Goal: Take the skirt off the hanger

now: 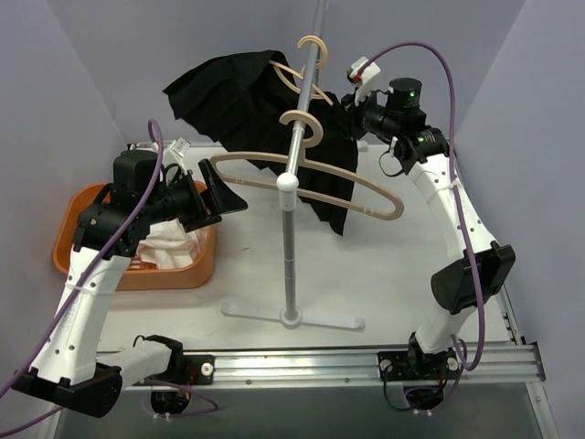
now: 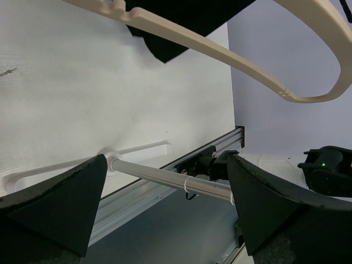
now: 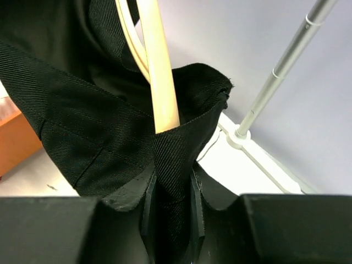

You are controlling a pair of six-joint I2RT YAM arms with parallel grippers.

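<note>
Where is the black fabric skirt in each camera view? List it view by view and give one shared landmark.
Top external: black fabric skirt hanging at upper centre-left.
Left wrist: dark patch at the top edge, centre.
Right wrist: fills left and centre, pinched in the right gripper.
Shared landmark: silver metal stand pole, visible in all three.

Skirt (image 1: 228, 91) on rear hanger (image 3: 162, 82), other hanger (image 2: 220, 52) before it, basket (image 1: 164, 274) left

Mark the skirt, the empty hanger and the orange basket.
skirt (image 1: 228, 91), top external view, its spread left part.
empty hanger (image 2: 220, 53), left wrist view, along one arm.
orange basket (image 1: 174, 274), top external view, its front wall.
</note>
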